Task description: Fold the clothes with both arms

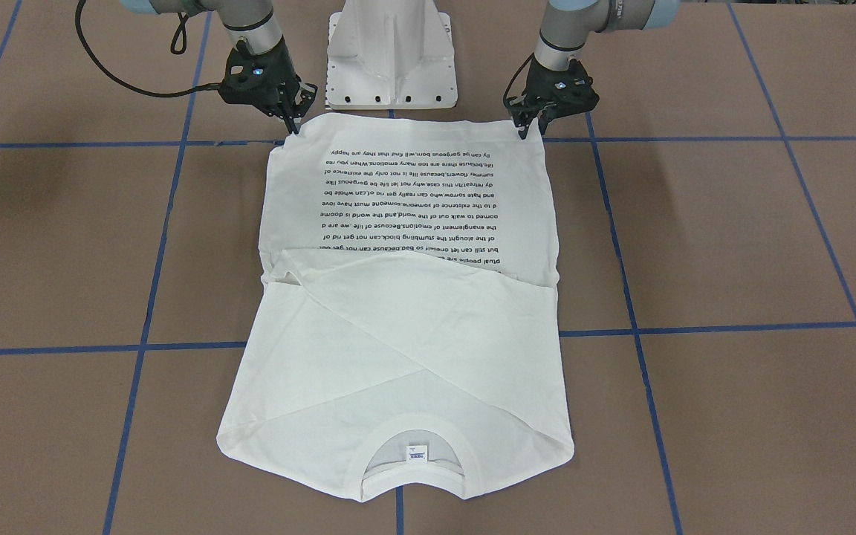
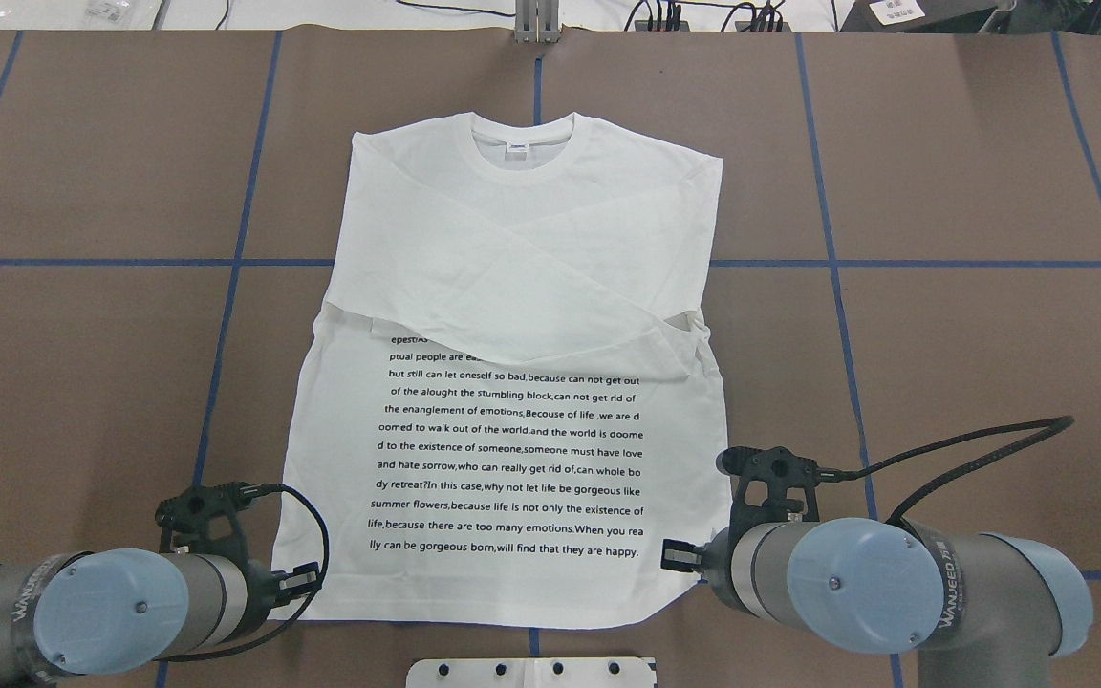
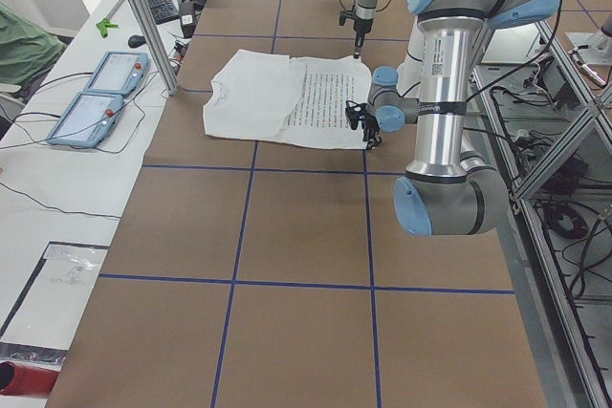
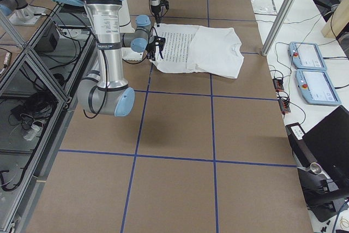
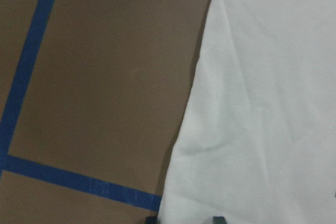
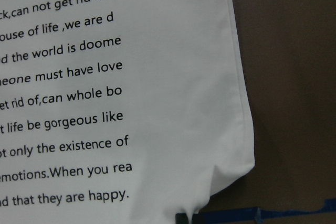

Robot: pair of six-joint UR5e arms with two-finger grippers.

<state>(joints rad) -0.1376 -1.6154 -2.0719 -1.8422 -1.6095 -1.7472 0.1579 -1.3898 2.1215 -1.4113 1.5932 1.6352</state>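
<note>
Nearest the front camera, the ribbed collar [image 1: 413,479] of the shirt [image 1: 413,357], with a small neck label [image 1: 417,452] inside it. Spread flat on the brown surface [image 1: 733,238], collar end away from the robot, hem end just short of the white pedestal [image 1: 391,59]. Sleeves [image 1: 368,319] folded in over the chest and crossing each other. Beyond them, face up, a block of black text [image 1: 413,204], its first lines partly hidden under a sleeve edge.

One pincer at each hem corner, tips pointing down: left pincer [image 1: 528,129] at the corner on the robot's left, right pincer [image 1: 294,124] at the corner on its right. Clenched on the hem: the right pincer only; the left is still part open.

Blue tape lines [image 1: 695,138] in a grid across the surface, some running under the shirt.
</note>
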